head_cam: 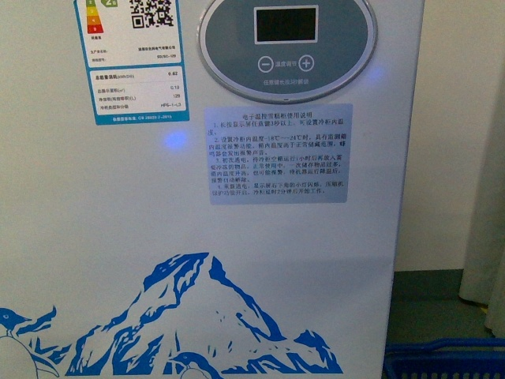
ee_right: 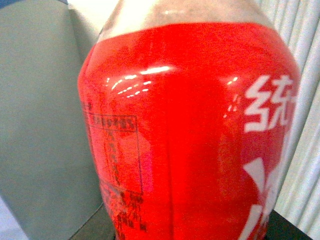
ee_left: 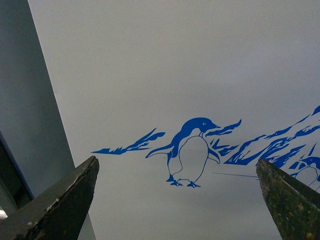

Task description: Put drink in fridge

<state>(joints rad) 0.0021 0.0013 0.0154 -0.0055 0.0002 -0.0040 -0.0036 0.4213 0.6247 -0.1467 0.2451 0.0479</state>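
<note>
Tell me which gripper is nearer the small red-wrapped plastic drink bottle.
Right. The bottle fills the right wrist view, close up; the left gripper is open, facing the penguin print on the white fridge, no bottle there.

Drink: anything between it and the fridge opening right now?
Can't settle it. The front view shows only the front wall of the fridge; its lid and opening are out of frame. The drink fills the right wrist view, hiding whatever lies beyond it.
</note>
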